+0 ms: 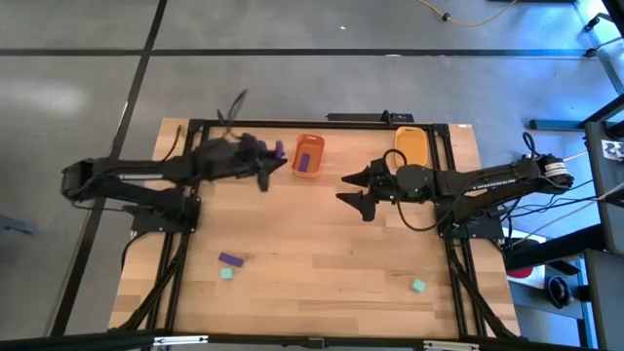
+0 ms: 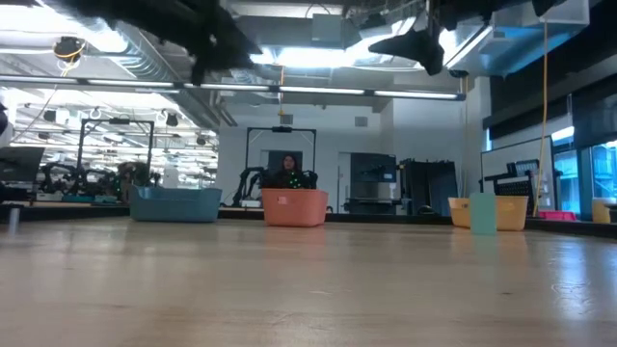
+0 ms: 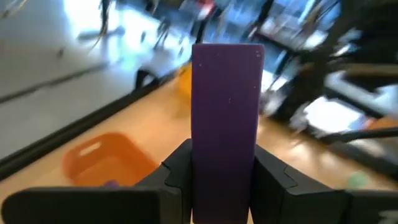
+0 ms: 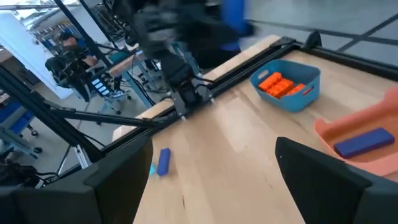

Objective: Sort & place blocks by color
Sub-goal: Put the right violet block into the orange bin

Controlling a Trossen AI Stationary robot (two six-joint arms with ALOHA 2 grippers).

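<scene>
My left gripper (image 1: pixel 271 158) is shut on a purple oblong brick (image 1: pixel 279 149), high over the table just left of the orange tray (image 1: pixel 308 156). That tray holds another purple brick (image 4: pixel 364 142). My right gripper (image 1: pixel 343 189) hangs open in the air, right of the orange tray and near the yellow tray (image 1: pixel 411 146), touching nothing. A blue-grey tray (image 4: pixel 286 84) holds several orange-red bricks; in the high view my left arm hides it. A purple brick (image 1: pixel 230 259) and a mint cube (image 1: pixel 226 274) lie flat on the near left of the table. Another mint cube (image 1: pixel 417 286) lies near right. My left gripper (image 3: pixel 225 165) pinches the purple brick between its two fingers (image 3: pixel 177 171), one on each long side of the brick's near end (image 3: pixel 224 155). The brick runs along the fingers, and its free end (image 3: pixel 227 59) sticks out well past them. It is lifted clear of the table.
The three trays stand in a row along the far edge: blue-grey (image 2: pixel 178 202), orange (image 2: pixel 294 207), yellow (image 2: pixel 487 212). The bare wooden table top (image 1: pixel 331 253) lies between the arms. A black frame (image 1: pixel 322 123) borders the table, and a person sits in the room beyond.
</scene>
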